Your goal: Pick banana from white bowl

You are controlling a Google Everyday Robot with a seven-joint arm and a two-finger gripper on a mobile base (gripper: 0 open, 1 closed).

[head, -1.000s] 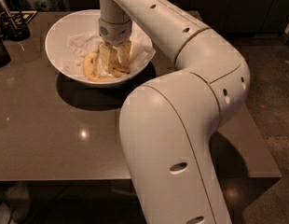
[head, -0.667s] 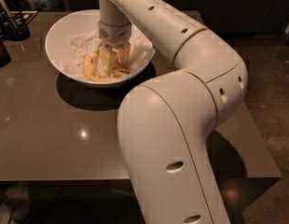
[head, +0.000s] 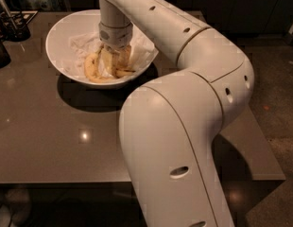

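Note:
The white bowl (head: 61, 32) stands at the far left part of a grey-brown table (head: 52, 141). In it lie two bananas on crumpled white paper (head: 80, 46). The longer, curved yellow banana (head: 92, 69) runs along the bowl's near left side. A shorter, browner one (head: 125, 63) lies to its right. My gripper (head: 113, 63) points straight down into the bowl, right over the bananas, and its tip is down among them. My fingers hide part of the browner banana.
A dark holder with utensils (head: 13, 26) stands at the table's far left corner, with a dark object (head: 0, 51) at the left edge. My own arm (head: 184, 126) fills the right foreground. The table's front edge (head: 66, 179) is near.

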